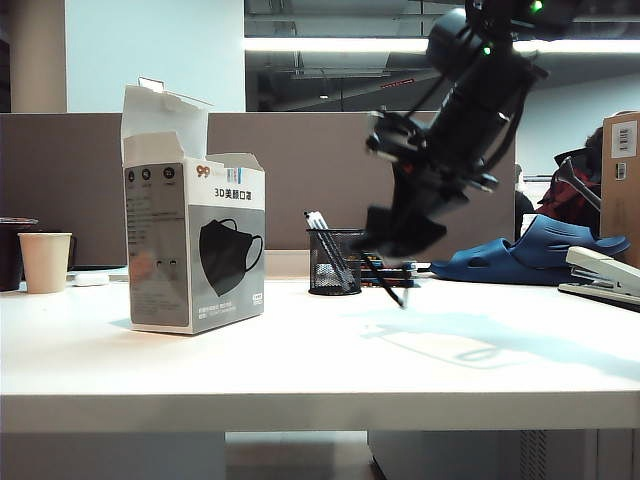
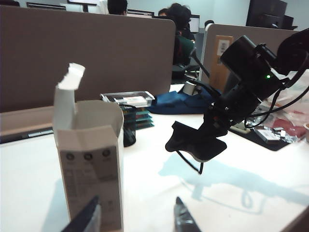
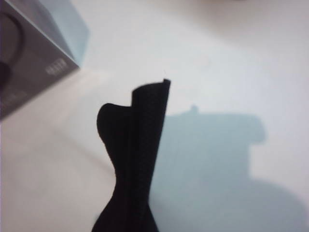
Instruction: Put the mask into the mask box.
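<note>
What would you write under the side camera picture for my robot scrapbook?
Right claw holds the black mask above the table, right of the open mask box.

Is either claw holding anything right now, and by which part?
The right claw grips the black mask by one end; the left claw holds nothing.

I see the box standing left on the desk, pen cup behind centre, mask hanging right of it.
</note>
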Available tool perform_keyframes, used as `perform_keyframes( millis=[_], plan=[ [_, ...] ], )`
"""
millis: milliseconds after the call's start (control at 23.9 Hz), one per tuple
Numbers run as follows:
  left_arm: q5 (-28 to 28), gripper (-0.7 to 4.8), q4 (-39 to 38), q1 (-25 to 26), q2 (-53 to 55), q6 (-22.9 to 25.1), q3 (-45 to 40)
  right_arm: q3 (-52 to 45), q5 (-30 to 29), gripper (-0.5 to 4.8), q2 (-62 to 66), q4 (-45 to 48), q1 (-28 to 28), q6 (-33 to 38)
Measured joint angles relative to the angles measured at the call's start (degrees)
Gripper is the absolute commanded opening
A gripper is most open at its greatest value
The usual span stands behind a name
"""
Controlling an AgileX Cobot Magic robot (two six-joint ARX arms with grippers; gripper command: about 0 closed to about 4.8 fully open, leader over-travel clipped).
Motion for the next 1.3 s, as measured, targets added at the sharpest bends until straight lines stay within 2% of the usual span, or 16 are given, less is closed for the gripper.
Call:
perform_keyframes(
  millis=[251, 502, 711, 836, 1045, 1171, 1296],
  plan=[
    [-0.28, 1.85, 2.36, 0.00, 5.92, 0.02, 2.56, 1.75, -2.82, -0.06, -1.66, 0.37, 0.00, 0.00],
    [-1.27, 1.85, 13.49, 0.00, 18.75, 0.33, 4.87, 1.75, -5.66, -0.06, -3.19, 1.25, -0.04, 0.02],
    [-1.42, 1.85, 20.00, 0.00, 28.83, 3.61, 5.01, 1.75, -12.50, -0.06, -3.56, 4.81, 0.02, 0.70],
    [-5.01, 1.85, 23.96, 0.00, 36.87, 4.09, 5.68, 1.75, -14.73, -0.06, -3.89, 7.21, 0.11, 2.93],
    [-5.42, 1.86, 27.34, 0.00, 44.63, 6.21, 10.40, 1.73, -16.22, -0.06, -3.98, 8.74, 0.11, 3.78],
    [-5.60, 2.04, 27.80, 0.00, 49.37, 7.10, 13.57, 1.73, -18.40, -0.06, -4.15, 9.75, 0.11, 3.93],
    [-5.60, 2.56, 27.76, 0.00, 53.57, 7.85, 16.48, 1.70, -19.93, -0.06, -4.17, 11.08, 0.11, 5.03]
  ],
)
